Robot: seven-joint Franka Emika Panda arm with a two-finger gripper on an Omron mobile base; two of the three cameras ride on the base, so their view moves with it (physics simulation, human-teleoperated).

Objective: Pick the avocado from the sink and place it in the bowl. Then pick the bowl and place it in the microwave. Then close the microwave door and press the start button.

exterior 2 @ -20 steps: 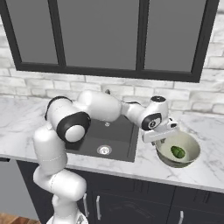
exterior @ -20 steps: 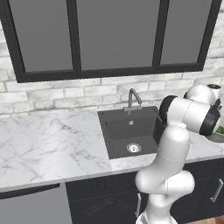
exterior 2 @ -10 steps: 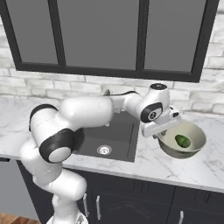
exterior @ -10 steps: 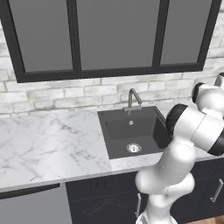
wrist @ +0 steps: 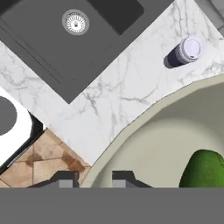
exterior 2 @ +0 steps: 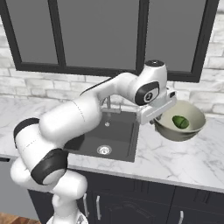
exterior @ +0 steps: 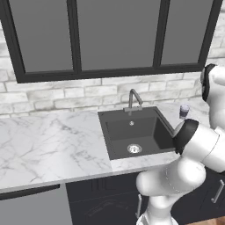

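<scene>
No legible text, label, brand, number or sign is found in any view. Surfaces inspected: the bowl (exterior 2: 181,127), the sink (exterior: 138,132), the small cup (wrist: 183,52) and the marble tabletop (exterior: 48,149). None shows legible text.

A glossy white arm (exterior 2: 83,113) built of rounded, bulbous segments is shown. Dark bands are seen at its joints, and small dark fingertips (wrist: 124,177) at its end.
</scene>
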